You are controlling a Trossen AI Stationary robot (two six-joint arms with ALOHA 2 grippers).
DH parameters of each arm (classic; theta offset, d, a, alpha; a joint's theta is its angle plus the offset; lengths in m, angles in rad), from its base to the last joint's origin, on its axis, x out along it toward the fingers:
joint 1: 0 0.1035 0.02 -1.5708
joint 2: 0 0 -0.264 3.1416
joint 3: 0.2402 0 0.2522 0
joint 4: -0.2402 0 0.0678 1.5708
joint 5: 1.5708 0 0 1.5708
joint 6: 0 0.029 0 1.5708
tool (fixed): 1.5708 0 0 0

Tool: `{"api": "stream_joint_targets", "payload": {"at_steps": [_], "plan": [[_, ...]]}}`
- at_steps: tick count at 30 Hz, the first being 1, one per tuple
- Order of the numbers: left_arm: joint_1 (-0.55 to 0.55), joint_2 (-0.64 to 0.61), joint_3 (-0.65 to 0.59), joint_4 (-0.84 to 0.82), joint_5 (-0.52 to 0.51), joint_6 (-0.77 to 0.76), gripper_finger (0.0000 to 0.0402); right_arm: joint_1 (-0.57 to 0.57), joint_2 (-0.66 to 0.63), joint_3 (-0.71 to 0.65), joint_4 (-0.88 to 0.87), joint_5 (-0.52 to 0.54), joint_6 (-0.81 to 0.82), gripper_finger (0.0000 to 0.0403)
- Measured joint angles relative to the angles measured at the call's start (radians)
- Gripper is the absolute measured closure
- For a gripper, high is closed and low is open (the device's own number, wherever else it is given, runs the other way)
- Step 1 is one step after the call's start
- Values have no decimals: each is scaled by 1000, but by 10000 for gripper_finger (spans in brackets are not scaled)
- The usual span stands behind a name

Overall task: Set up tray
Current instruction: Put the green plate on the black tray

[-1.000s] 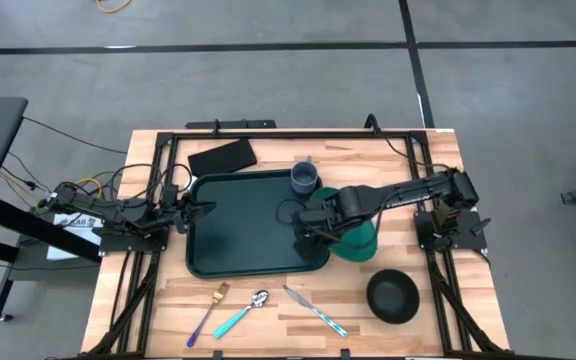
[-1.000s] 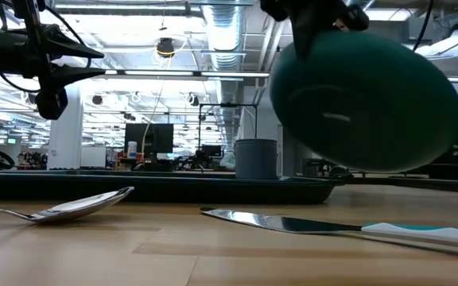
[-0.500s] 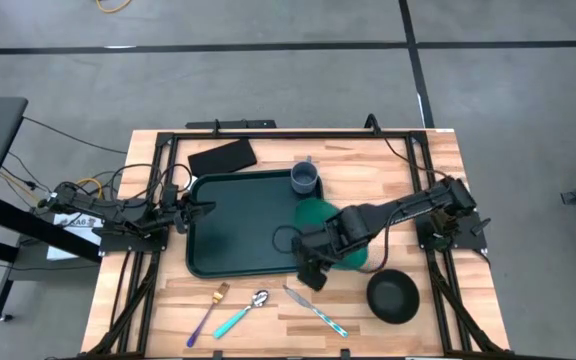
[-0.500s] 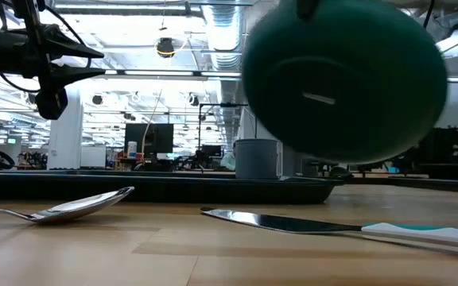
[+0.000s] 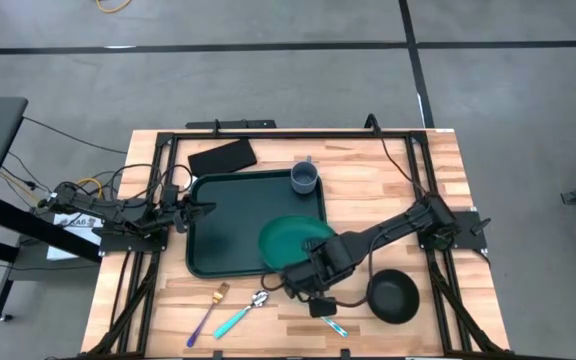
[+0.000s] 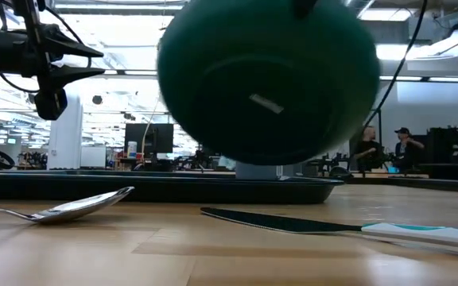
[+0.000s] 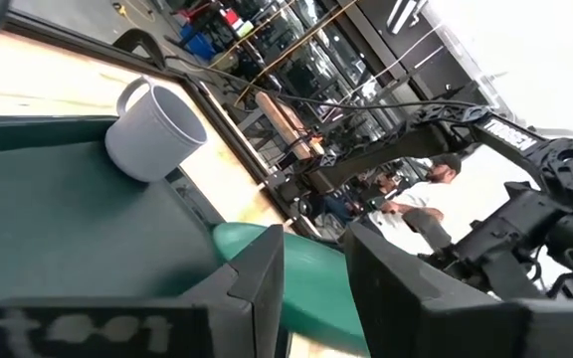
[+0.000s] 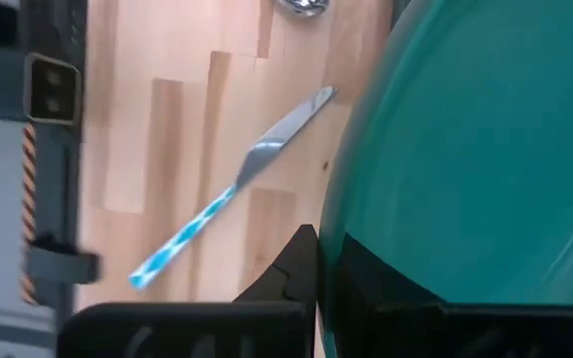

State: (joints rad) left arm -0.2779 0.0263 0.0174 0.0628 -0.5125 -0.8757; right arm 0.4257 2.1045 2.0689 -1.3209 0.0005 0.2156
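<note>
plate (image 6: pixel 267 79) blocks most of the mug in low view; right arm covers knife (image 5: pixel 332 325) middle in high view; plate cropped in right wrist view.

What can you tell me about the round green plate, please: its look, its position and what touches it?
The green plate is round, plain and looks like smooth plastic, with a raised foot ring and a small pale mark on its underside. The right gripper holds it by the rim, jaws closed on the edge. It is lifted clear of the table and tilted, hanging over the front right corner of the tray, above the knife.
</note>
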Motion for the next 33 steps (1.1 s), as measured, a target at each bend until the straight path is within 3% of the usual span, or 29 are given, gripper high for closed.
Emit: {"api": "stream_joint_targets", "payload": {"at_steps": [6,14,24,33], "plan": [[0,0,0,0,2,-1,303,-10,46,1,18,61,-164,403],[0,0,0,0,2,25,303,-40,107,2,80,123,-264,403],[0,0,0,0,0,45,303,-77,210,0,93,189,-262,403],[0,0,0,0,-1,56,303,-115,223,-32,147,162,-204,400]]}}
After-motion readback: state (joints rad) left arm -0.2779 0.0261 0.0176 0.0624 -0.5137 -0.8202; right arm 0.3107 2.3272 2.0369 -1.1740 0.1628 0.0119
